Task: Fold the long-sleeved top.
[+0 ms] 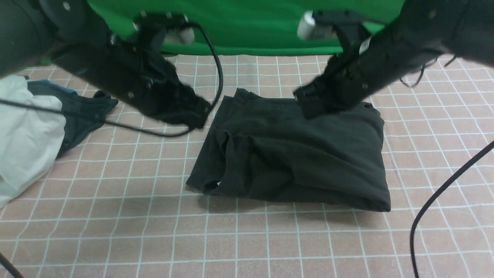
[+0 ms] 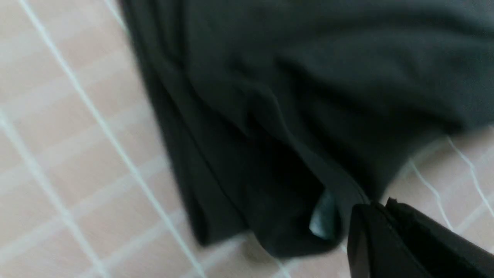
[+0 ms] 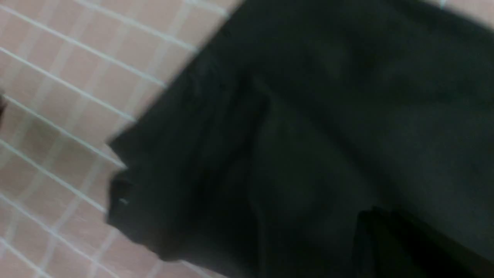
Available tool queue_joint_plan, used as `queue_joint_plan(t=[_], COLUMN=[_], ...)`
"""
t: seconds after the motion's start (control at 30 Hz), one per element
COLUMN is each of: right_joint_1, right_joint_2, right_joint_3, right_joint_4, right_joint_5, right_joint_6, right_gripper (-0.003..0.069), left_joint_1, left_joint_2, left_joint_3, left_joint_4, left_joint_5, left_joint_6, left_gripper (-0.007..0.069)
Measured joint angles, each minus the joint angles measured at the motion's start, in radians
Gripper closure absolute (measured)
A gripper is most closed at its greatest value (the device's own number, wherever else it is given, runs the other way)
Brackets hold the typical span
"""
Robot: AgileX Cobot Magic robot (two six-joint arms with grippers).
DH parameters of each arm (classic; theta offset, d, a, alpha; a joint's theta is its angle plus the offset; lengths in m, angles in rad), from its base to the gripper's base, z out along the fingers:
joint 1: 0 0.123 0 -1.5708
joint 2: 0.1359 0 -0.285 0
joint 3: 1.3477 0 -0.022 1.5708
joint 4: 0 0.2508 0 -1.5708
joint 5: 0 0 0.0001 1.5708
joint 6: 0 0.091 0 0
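The long-sleeved top lies folded into a thick black rectangle in the middle of the pink checked cloth. In the left wrist view its layered edge shows a small white label. My left gripper hovers just off the top's far left corner. Its jaws are pressed together with nothing between them. My right gripper is over the top's far edge, near the middle. In the right wrist view its dark jaws stand together above the black fabric. No cloth shows pinched in them.
A white garment and a smaller dark cloth with a blue edge lie bunched at the far left. A black cable loops beside the left arm, and another cable crosses the right front. A green backdrop closes the far side.
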Motion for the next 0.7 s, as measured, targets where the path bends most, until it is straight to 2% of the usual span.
queue_joint_plan(t=[0.13, 0.17, 0.2, 0.3, 0.43, 0.47, 0.6, 0.7], right_joint_1=[-0.003, -0.003, -0.003, -0.003, -0.003, -0.003, -0.003, -0.003], right_joint_2=[-0.002, -0.004, -0.004, -0.007, -0.007, -0.007, -0.007, -0.007], right_joint_3=[0.000, 0.000, 0.000, 0.000, 0.000, 0.000, 0.000, 0.000], right_joint_4=[-0.021, -0.022, -0.022, -0.023, -0.024, -0.024, -0.023, -0.023], right_joint_5=[-0.005, -0.004, -0.004, -0.005, -0.005, -0.005, -0.004, -0.004], right_joint_6=[0.006, 0.006, 0.006, 0.006, 0.006, 0.006, 0.006, 0.006], right_gripper=[0.0613, 0.0613, 0.0613, 0.0613, 0.0613, 0.0613, 0.0613, 0.0613], left_joint_1=[0.000, 0.000, 0.000, 0.000, 0.000, 0.000, -0.007, -0.020], left_joint_2=[0.015, 0.021, 0.023, 0.062, 0.142, 0.153, 0.205, 0.223], left_joint_3=[0.095, 0.109, 0.113, 0.123, 0.123, 0.123, 0.123, 0.123], left_joint_4=[-0.073, -0.100, -0.112, -0.190, -0.274, -0.295, -0.420, -0.425], left_joint_5=[-0.100, -0.127, -0.132, -0.203, -0.295, -0.299, -0.307, -0.329], left_joint_6=[0.059, 0.068, 0.072, 0.079, 0.076, 0.077, 0.118, 0.128], left_gripper=[0.0526, 0.0477, 0.0459, 0.0272, 0.0072, 0.0044, -0.0008, 0.0020])
